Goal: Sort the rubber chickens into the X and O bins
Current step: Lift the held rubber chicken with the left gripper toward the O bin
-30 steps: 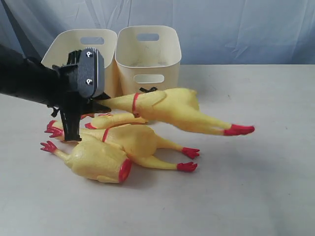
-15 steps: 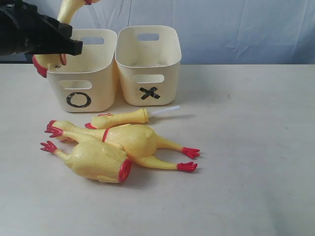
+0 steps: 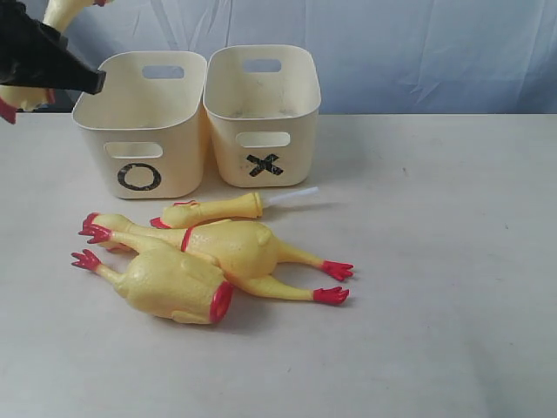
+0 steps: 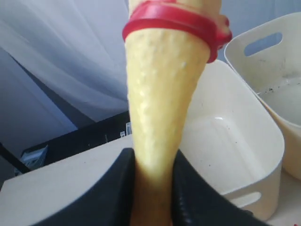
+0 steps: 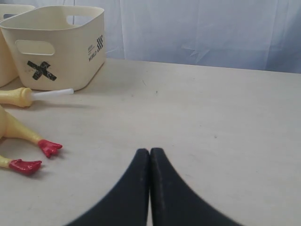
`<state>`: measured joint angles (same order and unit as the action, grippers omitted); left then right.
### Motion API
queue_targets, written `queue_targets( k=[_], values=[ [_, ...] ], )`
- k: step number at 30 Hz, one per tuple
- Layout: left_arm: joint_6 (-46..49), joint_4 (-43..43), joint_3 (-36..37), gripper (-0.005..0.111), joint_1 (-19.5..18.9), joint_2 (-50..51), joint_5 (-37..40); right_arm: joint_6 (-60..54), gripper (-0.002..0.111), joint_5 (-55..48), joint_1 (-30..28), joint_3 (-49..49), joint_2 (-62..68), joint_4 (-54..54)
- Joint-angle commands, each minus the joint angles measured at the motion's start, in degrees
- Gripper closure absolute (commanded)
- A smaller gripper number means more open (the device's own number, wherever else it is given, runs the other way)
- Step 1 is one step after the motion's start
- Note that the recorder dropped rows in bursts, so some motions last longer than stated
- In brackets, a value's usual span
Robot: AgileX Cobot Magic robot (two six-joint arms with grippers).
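My left gripper [image 3: 43, 68] hangs high at the far left, just left of the O bin [image 3: 139, 131], shut on a rubber chicken [image 3: 21, 96]. In the left wrist view its neck [image 4: 162, 94] with the red band stands between the fingers [image 4: 117, 193], over a cream tub [image 4: 235, 141]. The X bin [image 3: 261, 113] stands right of the O bin. In front of the bins lie a neck piece [image 3: 213, 209], a whole chicken [image 3: 239, 248] and a headless body [image 3: 170, 283]. My right gripper [image 5: 150, 153] is shut and empty above bare table, right of the X bin [image 5: 56, 47].
A white tube [image 3: 291, 197] sticks out of the neck piece toward the right. The whole chicken's red feet [image 5: 47, 147] point toward my right gripper. A blue-grey curtain [image 3: 418, 52] hangs behind the beige table [image 3: 435, 261].
My left gripper has carried its chicken from above the table in front of the bins up and to the left, beside the O bin's far-left rim. The other chickens lie as before.
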<state>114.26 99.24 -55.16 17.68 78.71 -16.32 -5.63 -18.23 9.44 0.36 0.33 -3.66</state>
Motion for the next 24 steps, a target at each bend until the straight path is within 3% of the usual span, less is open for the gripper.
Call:
queue_targets(
  k=[1,9,14,17,24],
  values=[
    [1.3,0.7,-3.3,0.107,0.1,-0.6,1.2,-0.1,0.108,0.7,0.0,-0.4,-0.3,0.2],
    [4.4,0.7,-4.7,0.107,0.1,-0.6,2.4,-0.1,0.108,0.7,0.0,-0.4,-0.3,0.2],
    [-9.1,0.7,-4.7,0.107,0.1,-0.6,6.2,-0.1,0.108,0.7,0.0,-0.4,-0.3,0.2],
    [-9.1,0.7,-4.7,0.107,0.1,-0.6,10.4,-0.1,0.108,0.7,0.0,-0.4,-0.3,0.2],
    [-8.8,0.7,-4.7,0.107,0.1,0.2,9.8,-0.1,0.108,0.7,0.0,-0.4,-0.3,0.2]
  ],
)
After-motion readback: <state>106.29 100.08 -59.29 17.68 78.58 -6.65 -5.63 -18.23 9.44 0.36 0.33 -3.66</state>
